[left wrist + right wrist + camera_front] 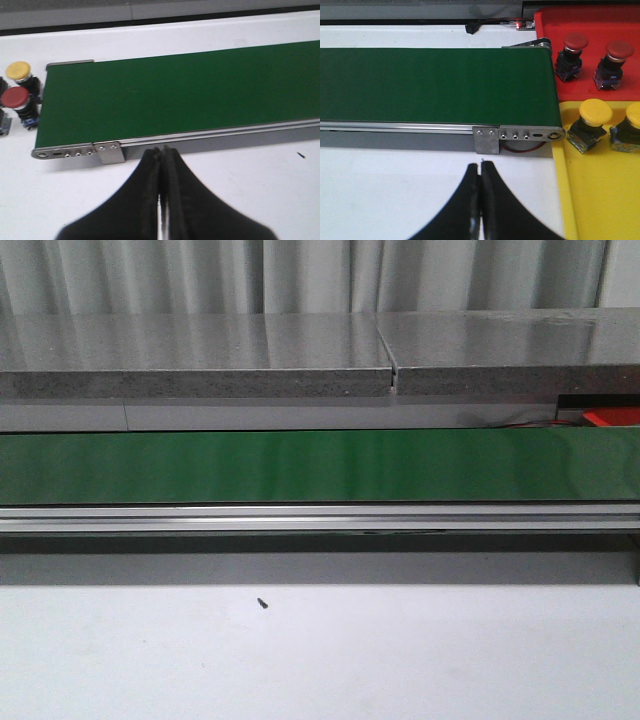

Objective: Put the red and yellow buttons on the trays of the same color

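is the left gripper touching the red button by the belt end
Apart. The left wrist view shows the left gripper shut over bare table, with the red button well off beyond the belt corner.

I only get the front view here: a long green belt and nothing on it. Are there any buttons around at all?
Observer: Yes. The left wrist view shows a yellow button and a red button standing on the white table just off one end of the green belt.
Operator: And the trays?
Observer: At the belt's other end, in the right wrist view: a red tray already holding two red-capped buttons, and a yellow tray holding two yellow-capped ones.
Operator: Is either tool holding something?
Observer: No. The left tool and the right tool are both shut, with nothing between the fingers.
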